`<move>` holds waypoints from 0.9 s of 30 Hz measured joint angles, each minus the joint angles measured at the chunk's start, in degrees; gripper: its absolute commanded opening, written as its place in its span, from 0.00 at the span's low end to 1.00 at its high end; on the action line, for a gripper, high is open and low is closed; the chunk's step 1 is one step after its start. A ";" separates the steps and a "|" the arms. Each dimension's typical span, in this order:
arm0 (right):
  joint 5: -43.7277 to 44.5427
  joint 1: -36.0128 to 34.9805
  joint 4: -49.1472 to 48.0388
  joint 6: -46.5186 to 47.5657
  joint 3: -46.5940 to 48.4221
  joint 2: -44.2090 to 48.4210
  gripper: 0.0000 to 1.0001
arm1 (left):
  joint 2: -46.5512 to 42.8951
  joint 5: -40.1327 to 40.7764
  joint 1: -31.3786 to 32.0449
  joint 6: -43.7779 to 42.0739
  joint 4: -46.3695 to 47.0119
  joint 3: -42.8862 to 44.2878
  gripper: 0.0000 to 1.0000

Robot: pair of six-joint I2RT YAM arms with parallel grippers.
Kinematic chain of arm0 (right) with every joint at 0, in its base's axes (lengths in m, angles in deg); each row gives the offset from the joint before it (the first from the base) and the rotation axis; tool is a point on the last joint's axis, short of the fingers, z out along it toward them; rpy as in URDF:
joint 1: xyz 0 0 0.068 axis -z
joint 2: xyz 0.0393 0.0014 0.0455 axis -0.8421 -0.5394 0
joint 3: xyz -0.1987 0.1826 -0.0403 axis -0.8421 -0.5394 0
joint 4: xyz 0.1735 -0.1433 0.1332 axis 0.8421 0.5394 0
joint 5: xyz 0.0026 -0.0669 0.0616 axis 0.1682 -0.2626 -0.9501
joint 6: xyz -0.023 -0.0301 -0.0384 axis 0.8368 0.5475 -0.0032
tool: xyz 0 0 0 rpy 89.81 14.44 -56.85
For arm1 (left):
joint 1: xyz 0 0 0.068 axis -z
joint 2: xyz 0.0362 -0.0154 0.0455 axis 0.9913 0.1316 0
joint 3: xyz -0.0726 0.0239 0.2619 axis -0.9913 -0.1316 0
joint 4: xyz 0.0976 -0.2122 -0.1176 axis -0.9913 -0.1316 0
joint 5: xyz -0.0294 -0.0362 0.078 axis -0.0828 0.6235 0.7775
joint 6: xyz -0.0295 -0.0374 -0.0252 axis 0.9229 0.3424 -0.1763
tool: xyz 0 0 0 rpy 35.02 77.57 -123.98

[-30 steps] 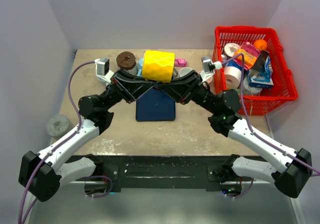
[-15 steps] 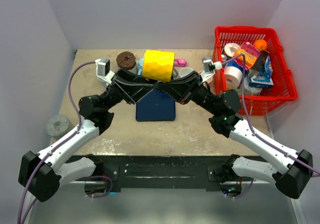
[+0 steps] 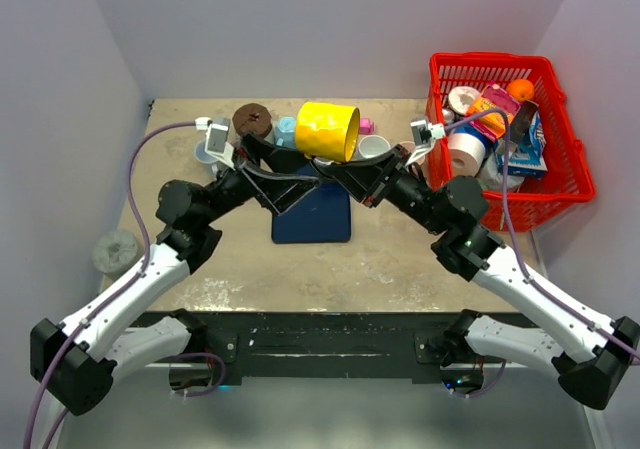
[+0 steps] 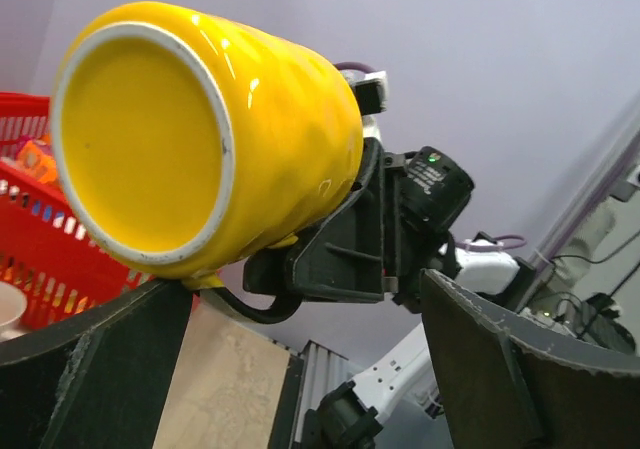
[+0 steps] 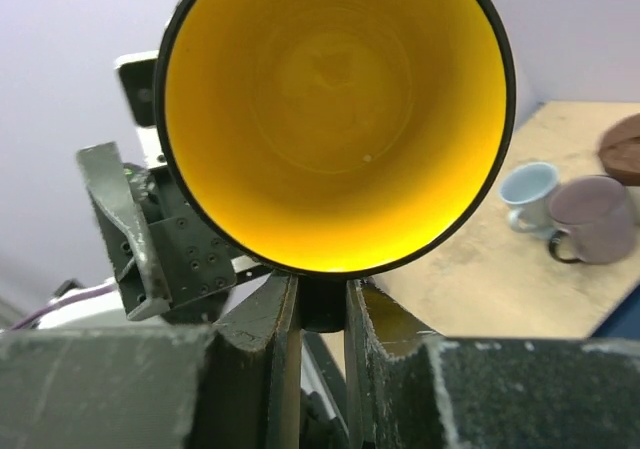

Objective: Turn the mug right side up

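Note:
The yellow mug hangs in the air above the table's middle, lying roughly on its side. Its base faces the left wrist camera and its black-rimmed mouth faces the right wrist camera. My right gripper is shut on the mug's handle, just below the rim. My left gripper stands wide open beside the mug, with its fingers spread apart from the mug and holding nothing.
A dark blue mat lies under the mug. At the back of the table are a brown disc and small cups. A red basket full of items stands at the right. A grey object sits beyond the left edge.
My left gripper has opened and let go of the mug. The mug, now held only by the right gripper, has turned so its mouth shows more.

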 measured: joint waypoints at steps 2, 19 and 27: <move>2.47 -0.07 5.95 1.66 2.47 0.55 0.00 | -1.44 2.89 0.04 -5.07 -8.76 2.21 0.99; 29.92 -0.04 56.92 9.73 12.72 0.83 0.00 | -8.72 51.65 0.04 -35.04 -55.41 8.94 0.99; 32.72 -0.04 60.06 9.70 8.09 -6.86 0.00 | -16.13 64.28 0.04 -40.83 -53.79 0.92 0.99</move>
